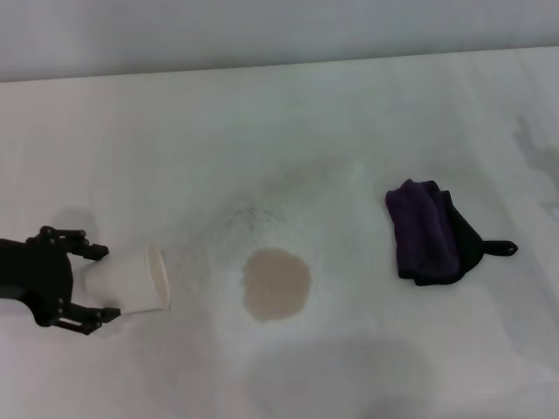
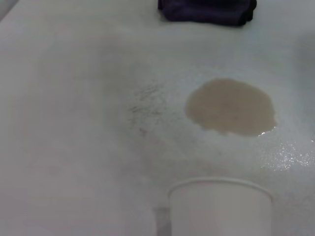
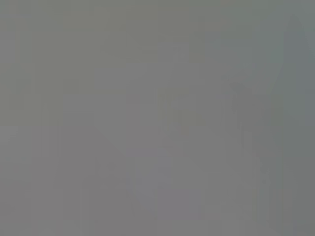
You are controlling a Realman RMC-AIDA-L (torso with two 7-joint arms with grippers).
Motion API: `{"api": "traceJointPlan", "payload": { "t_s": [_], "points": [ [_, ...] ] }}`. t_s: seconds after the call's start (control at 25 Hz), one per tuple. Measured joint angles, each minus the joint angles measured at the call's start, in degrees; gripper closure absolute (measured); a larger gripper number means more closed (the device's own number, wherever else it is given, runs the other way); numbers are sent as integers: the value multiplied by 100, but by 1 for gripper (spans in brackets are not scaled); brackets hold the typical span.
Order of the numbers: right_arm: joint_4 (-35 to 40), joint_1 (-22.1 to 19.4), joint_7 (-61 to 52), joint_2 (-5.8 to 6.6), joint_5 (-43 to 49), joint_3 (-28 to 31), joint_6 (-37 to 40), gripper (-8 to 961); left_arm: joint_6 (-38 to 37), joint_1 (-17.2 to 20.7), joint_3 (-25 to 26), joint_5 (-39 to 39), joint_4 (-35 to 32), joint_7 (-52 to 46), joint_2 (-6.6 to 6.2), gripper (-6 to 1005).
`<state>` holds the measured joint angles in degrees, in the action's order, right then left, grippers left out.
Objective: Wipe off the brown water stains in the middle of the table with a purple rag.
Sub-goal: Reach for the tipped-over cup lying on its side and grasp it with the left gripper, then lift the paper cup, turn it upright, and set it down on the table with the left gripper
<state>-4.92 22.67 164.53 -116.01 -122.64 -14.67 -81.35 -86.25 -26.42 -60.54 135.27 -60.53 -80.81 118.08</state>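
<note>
Broad white matte table [image 1: 279,113]. Roundish tan-brown stain [image 1: 276,284] mid-table. Crumpled dark purple rag [image 1: 425,231] on robot's right of stain, untouched; right arm unseen, likely nearer. Left gripper [image 1: 94,285] far left, open around tipped white paper cup [image 1: 131,279].

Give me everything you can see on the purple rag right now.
The purple rag is a small dark purple soft cloth, bunched into a loose fold, with black edging and a short black loop tab pointing away from the spill. It lies flat on the white table, on the robot's right of the brown stain and clear of it. No claw touches it.
</note>
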Motion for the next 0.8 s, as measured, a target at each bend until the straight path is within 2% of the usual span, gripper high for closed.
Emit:
{"api": "traceJointPlan", "payload": {
  "t_s": [0.52, 0.8],
  "points": [
    [0, -20, 5, 6, 22, -28, 22, 97, 465, -38, 8, -150, 504, 440, 66, 123],
    [0, -17, 9, 9, 30, -61, 30, 97, 522, -2, 36, -565, 595, 733, 66, 128]
  ]
}}
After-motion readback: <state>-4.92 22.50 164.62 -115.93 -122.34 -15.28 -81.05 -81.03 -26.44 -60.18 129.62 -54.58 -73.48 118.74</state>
